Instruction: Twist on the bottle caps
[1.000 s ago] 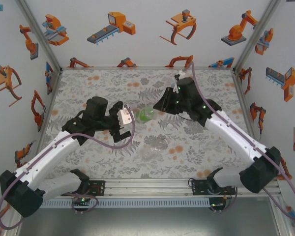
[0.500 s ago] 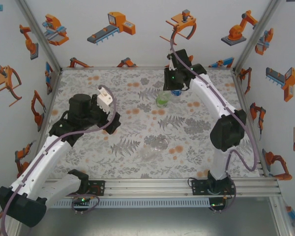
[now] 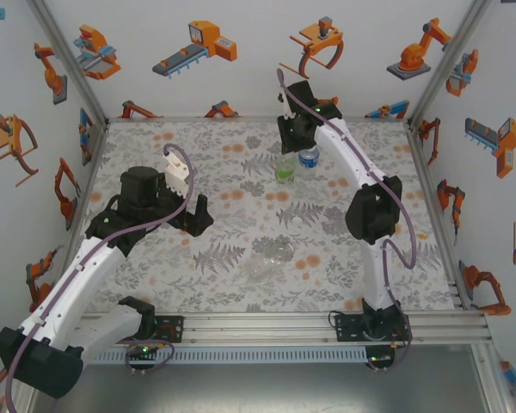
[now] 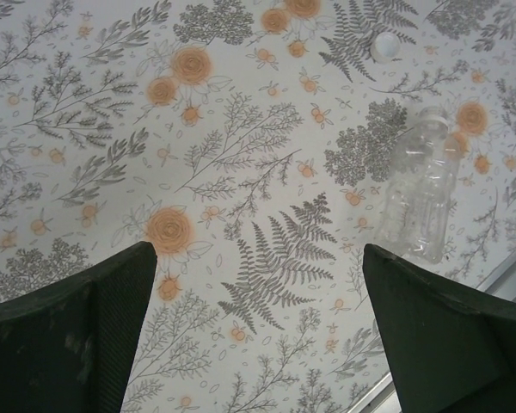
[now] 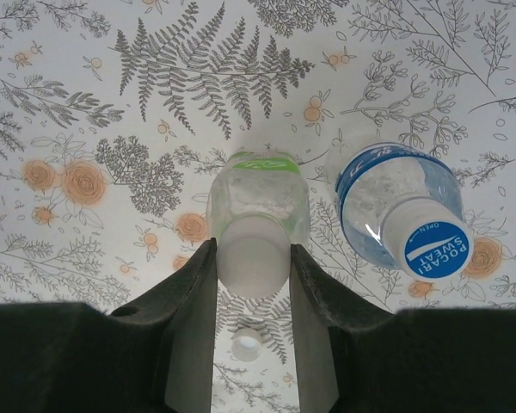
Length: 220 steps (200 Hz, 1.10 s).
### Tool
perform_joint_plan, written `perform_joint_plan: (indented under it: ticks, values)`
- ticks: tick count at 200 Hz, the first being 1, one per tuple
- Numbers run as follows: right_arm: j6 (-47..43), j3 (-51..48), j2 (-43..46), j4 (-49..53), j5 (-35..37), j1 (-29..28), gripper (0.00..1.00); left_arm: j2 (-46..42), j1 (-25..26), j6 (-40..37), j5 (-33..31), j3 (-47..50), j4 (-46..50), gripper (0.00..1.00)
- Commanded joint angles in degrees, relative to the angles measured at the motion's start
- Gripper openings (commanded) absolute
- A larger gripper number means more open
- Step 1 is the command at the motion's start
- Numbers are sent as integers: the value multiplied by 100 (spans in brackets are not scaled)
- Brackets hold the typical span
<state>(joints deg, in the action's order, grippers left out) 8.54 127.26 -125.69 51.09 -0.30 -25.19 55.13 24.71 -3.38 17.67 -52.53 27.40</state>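
Observation:
The green-tinted bottle (image 5: 258, 194) stands upright at the back of the mat, also visible from above (image 3: 284, 171). My right gripper (image 5: 253, 256) is shut on the white cap (image 5: 254, 262) on its neck, one finger on each side. Right beside it stands the blue-labelled bottle (image 5: 387, 194), wearing a blue-and-white printed cap (image 5: 428, 249). A loose white cap (image 5: 247, 345) lies on the mat below the jaws. The colourless bottle (image 4: 421, 198) lies on its side, capless. My left gripper (image 4: 258, 284) hangs open over bare mat, with another view of the loose cap (image 4: 384, 46) far ahead.
The floral mat (image 3: 198, 155) covers the table between printed walls. The colourless bottle (image 3: 271, 256) lies near the front middle, the loose cap (image 3: 298, 221) a little behind it. My left gripper (image 3: 196, 215) hovers left of centre. A metal rail (image 3: 267, 323) runs along the near edge.
My right arm swung from mid-table to the back with the green-tinted bottle, which now stands beside the blue-labelled one. My left arm pulled back to the left.

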Motion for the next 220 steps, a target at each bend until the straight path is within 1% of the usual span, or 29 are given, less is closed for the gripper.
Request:
perform_joint_plan:
  ticks: [1,14,30,53,65,79,94,106,141,156,167,182,199,220]
  values:
    - [-176,133,-104,52,139,40,4,-153,-22,252,328,189,-189,97]
    - [-168,109,-124,12,186,39,6,-158,-28,270,352,208,-187,97]
    - [-170,63,-106,-48,213,39,10,-91,-19,148,622,157,-86,97]
    - [-167,18,-55,-159,193,35,15,69,-4,167,750,74,-35,97]
    - [-166,27,-31,-194,168,40,23,174,28,187,713,24,-7,97]
    - [-164,19,7,-222,170,40,35,320,69,241,660,-83,52,97]
    - [-160,18,44,-248,148,38,43,455,162,341,501,-170,82,97]
    - [-160,31,79,-257,135,40,47,530,256,371,391,-220,82,97]
    - [-111,4,274,-230,117,40,53,767,607,378,-84,-391,231,97]
    - [-84,-100,449,-261,70,38,55,910,700,464,-120,-506,346,98]
    - [-50,-218,589,-320,2,40,56,1012,735,615,-106,-562,353,100]
    - [-25,-419,809,-384,-135,38,60,1151,850,849,-158,-561,239,97]
    - [56,-735,1090,-451,-235,40,65,1300,1026,1216,-447,-460,4,96]
    - [310,-1203,1499,-458,-280,40,70,1543,1299,1470,-747,-405,-119,95]
